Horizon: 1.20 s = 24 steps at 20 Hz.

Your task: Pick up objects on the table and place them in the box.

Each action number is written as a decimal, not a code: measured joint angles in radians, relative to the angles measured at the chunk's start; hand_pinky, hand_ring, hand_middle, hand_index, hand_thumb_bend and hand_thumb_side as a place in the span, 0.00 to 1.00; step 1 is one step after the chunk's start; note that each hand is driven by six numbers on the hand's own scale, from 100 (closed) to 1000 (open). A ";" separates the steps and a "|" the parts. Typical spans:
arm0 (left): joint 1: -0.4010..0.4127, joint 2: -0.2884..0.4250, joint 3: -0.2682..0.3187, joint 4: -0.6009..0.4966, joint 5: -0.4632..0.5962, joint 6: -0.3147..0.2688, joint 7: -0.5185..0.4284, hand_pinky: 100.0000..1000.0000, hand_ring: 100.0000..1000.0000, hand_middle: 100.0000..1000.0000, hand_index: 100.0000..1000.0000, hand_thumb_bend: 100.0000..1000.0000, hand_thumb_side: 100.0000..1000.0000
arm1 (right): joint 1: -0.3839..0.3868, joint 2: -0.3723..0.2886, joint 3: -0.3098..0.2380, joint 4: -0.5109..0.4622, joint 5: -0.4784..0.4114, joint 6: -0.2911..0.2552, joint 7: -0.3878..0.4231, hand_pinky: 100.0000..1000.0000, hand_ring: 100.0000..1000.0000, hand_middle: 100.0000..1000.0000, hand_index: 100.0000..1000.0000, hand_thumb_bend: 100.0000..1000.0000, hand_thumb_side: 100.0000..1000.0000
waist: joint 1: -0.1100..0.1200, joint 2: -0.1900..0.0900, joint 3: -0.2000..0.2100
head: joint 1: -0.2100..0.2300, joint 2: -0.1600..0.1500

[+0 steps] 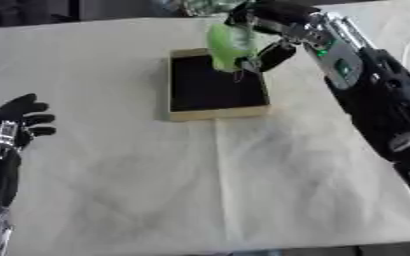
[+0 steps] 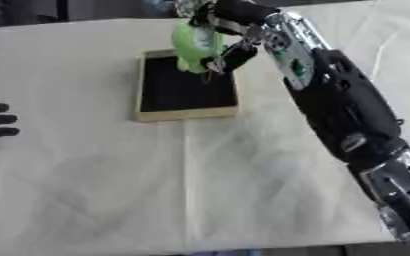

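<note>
A shallow wooden box (image 1: 179, 116) with a black inside lies on the white cloth, toward the far middle. My right hand (image 1: 265, 30) reaches in from the right and hangs over the box's far right corner, its fingers curled round a light green object (image 1: 229, 46). The green object is held above the box, partly over its black inside. My left hand (image 1: 18, 122) is held open above the table near the left edge, fingers up, holding nothing.
A white cloth (image 1: 243, 180) with creases covers the table. My right forearm (image 1: 375, 100) crosses the right side. A greenish thing (image 1: 200, 6) shows at the far edge behind the box.
</note>
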 measured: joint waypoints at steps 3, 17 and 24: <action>0.000 0.000 0.000 0.000 0.001 0.001 -0.001 0.63 0.68 0.66 0.82 0.08 0.79 | 0.000 0.017 -0.012 0.033 0.039 0.009 -0.025 0.80 0.71 0.65 0.76 0.00 0.05 | 0.003 0.000 0.001 | -0.003 0.000; 0.000 -0.005 0.000 0.000 0.003 0.001 -0.001 0.63 0.68 0.66 0.82 0.09 0.79 | 0.005 0.044 -0.016 0.082 0.106 0.007 -0.061 0.87 0.82 0.88 0.97 0.30 0.33 | 0.005 -0.001 -0.001 | -0.004 0.000; 0.000 -0.008 0.000 0.000 0.004 0.001 -0.001 0.64 0.68 0.66 0.82 0.09 0.79 | 0.005 0.043 -0.005 0.075 0.102 -0.020 -0.019 0.91 0.87 0.96 0.99 0.37 0.37 | 0.005 -0.001 -0.003 | -0.004 0.000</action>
